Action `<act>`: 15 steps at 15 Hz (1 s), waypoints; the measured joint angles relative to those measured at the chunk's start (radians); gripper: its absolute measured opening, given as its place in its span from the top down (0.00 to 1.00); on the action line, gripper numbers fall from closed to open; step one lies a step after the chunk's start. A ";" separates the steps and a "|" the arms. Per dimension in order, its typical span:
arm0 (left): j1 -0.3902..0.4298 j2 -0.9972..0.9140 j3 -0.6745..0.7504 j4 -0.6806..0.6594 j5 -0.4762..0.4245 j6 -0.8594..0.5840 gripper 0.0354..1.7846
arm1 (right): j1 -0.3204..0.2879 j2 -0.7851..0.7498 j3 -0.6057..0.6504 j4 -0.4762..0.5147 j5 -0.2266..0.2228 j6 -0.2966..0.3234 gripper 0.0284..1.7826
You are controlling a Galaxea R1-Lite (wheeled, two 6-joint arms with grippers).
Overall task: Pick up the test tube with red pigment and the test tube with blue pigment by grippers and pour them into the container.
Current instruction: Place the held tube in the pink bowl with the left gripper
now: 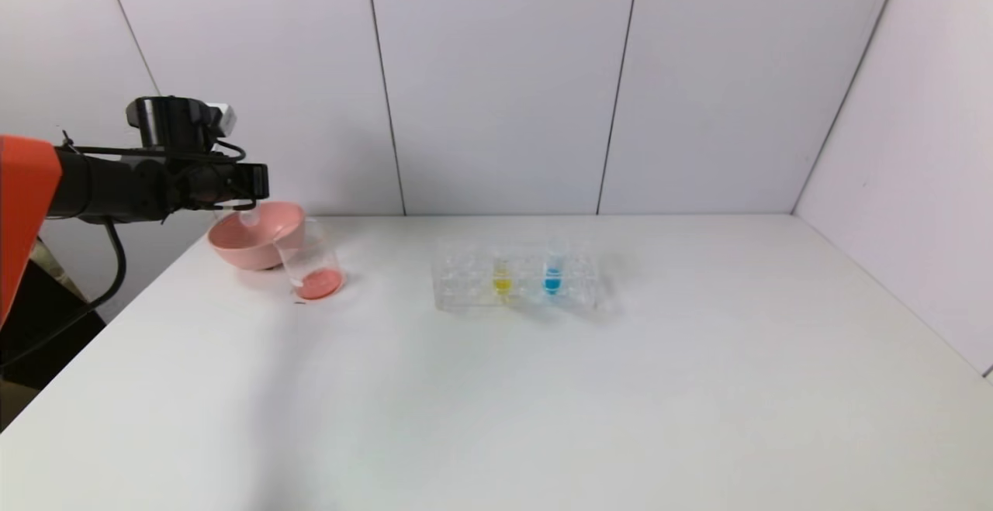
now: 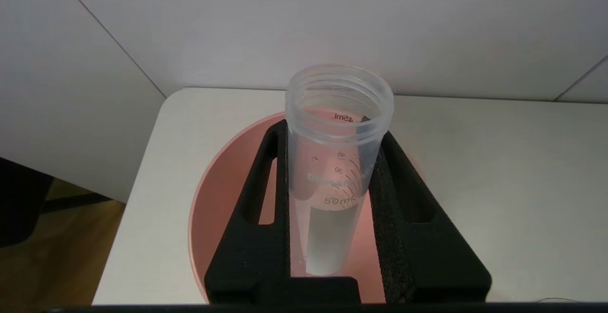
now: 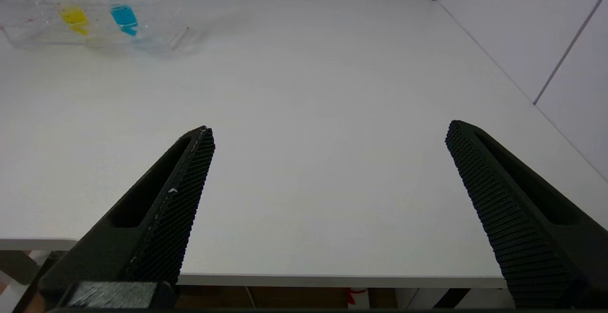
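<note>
One emptied red tube sits clamped in the left pincer over the pink bowl, just beside the beaker holding red liquid. Well to the right, the blue tube stands upright in the rack, nearer the right pincer, whose jaws gape above the desk.

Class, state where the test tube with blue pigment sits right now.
In the head view, the test tube with blue pigment stands upright in the clear tube rack near the table's middle, right of the yellow tube.
</note>
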 joint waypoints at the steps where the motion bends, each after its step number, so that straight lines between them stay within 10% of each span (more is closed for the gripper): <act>1: 0.005 0.012 0.002 -0.001 -0.001 0.003 0.73 | 0.000 0.000 0.000 0.000 0.000 0.000 0.00; 9: 0.020 0.056 0.009 -0.006 -0.005 0.009 0.70 | 0.000 0.000 0.000 0.000 0.000 0.000 0.00; 15: 0.021 0.035 0.019 -0.006 -0.012 -0.001 0.24 | 0.000 0.000 0.000 0.000 0.000 0.000 0.00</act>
